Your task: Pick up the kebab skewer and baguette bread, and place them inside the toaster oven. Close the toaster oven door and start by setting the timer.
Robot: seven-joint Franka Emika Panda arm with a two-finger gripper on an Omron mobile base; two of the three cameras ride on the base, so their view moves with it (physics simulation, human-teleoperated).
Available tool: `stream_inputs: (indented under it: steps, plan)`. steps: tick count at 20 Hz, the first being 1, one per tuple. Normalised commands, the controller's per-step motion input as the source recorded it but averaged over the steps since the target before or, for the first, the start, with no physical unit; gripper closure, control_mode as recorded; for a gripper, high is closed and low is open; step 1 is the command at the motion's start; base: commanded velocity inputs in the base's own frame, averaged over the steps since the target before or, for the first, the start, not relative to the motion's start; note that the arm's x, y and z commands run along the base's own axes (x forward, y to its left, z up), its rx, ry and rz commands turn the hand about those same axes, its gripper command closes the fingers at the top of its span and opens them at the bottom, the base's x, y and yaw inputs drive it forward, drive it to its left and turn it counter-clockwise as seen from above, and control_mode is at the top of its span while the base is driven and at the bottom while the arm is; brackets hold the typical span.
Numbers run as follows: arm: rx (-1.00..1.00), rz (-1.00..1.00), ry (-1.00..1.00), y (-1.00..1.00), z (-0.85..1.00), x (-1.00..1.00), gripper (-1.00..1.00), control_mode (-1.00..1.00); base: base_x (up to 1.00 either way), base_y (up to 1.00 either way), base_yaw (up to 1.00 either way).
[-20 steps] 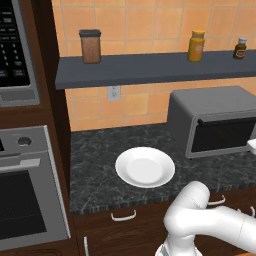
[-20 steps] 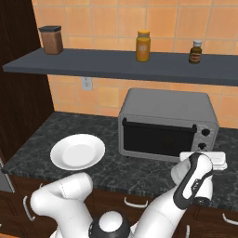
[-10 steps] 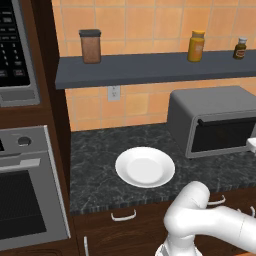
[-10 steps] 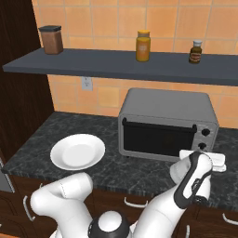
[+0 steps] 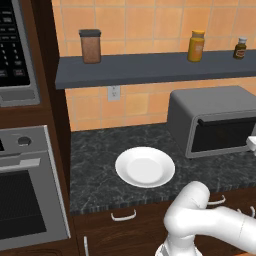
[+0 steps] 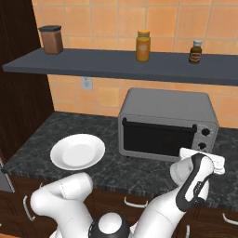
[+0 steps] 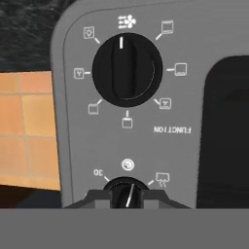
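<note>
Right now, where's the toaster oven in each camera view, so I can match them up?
Left base view: toaster oven at right, on the counter, under the shelf.
Right base view: centre right, door closed, the arm's hand just before its knobs.
Hand view: its control panel seen close and upside down.
Shared landmark: the white plate to the oven's left.

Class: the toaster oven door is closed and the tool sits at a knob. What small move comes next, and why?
Probably turn the lower knob: the tool is shut on it, the door is closed, and setting the timer seems to be what remains.
</note>
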Motion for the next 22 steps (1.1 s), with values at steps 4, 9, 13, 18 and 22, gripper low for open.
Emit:
stream_inputs:
  steps: [4,9,13,18,22]
  plan:
    - [0.13,0.00,0.00,0.00,0.71,0.06,1.00,-1.00,0.00,0.00,0.00]
    - [0.13,0.00,0.00,0.00,0.68,0.06,1.00,-1.00,0.00,0.00,0.00]
    - [0.13,0.00,0.00,0.00,0.66,0.03,1.00,-1.00,0.00,0.00,0.00]
    - [0.16,0.00,0.00,0.00,0.72,0.04,1.00,-1.00,0.00,0.00,0.00]
    - [0.19,0.00,0.00,0.00,0.64,0.03,1.00,-1.00,0.00,0.00,0.00]
